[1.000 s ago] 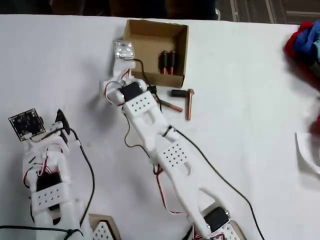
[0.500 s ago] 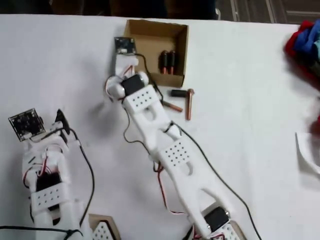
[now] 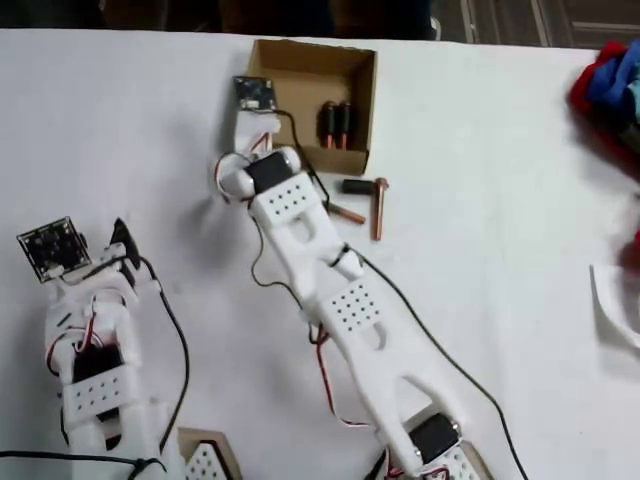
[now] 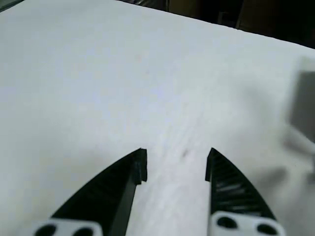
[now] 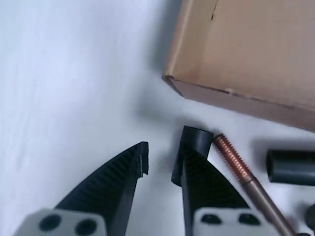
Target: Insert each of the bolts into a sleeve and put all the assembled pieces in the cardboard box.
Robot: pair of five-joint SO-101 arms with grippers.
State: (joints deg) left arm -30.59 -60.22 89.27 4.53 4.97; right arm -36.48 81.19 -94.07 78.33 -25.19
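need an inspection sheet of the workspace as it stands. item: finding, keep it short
Surface: white table, flat and bare below the left arm.
Job's things: cardboard box holds two assembled pieces. Outside it lie a loose sleeve, a bolt, and a second bolt with its threaded end at a second sleeve.
Clutter: red and blue cloth and a white curved item at the table's edge.
Grippers: left end effector open over bare table. Right end effector open near the box's corner, one finger beside the second sleeve.
Cables: black cable along the right arm; another cable by the left arm.
Surroundings: dark room beyond the far edge.
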